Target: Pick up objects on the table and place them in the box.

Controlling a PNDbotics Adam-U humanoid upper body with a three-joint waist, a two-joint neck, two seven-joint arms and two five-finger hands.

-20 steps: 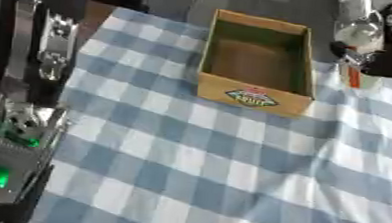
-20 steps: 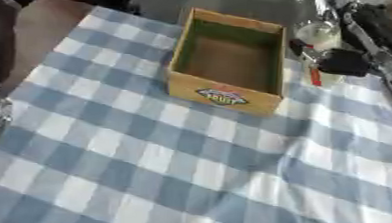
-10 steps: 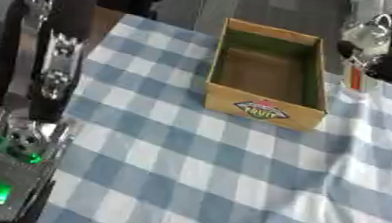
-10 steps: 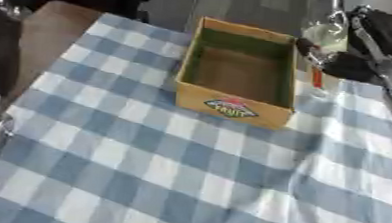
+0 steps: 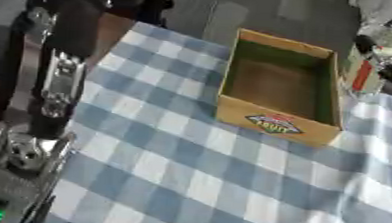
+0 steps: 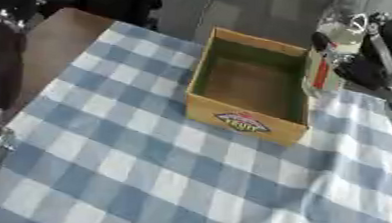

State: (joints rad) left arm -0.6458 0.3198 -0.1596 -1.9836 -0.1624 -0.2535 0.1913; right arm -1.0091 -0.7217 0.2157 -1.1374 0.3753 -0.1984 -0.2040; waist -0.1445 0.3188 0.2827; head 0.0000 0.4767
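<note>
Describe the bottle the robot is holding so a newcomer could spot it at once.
Start at the blue-and-white checked tablecloth and find the open cardboard box at its far end. Just beyond the box's right wall, the right hand holds a clear bottle upright. It is the only see-through thing there, with a red stripe down its label.

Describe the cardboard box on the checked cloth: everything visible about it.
The cardboard box is tan, rectangular and open-topped, with a greenish inner lining and a bare brown floor; nothing lies inside. A colourful diamond-shaped label marks its near wall. It stands upright on the blue-and-white checked cloth, toward the far side. A clear bottle with a red label hangs by its right wall.
</note>
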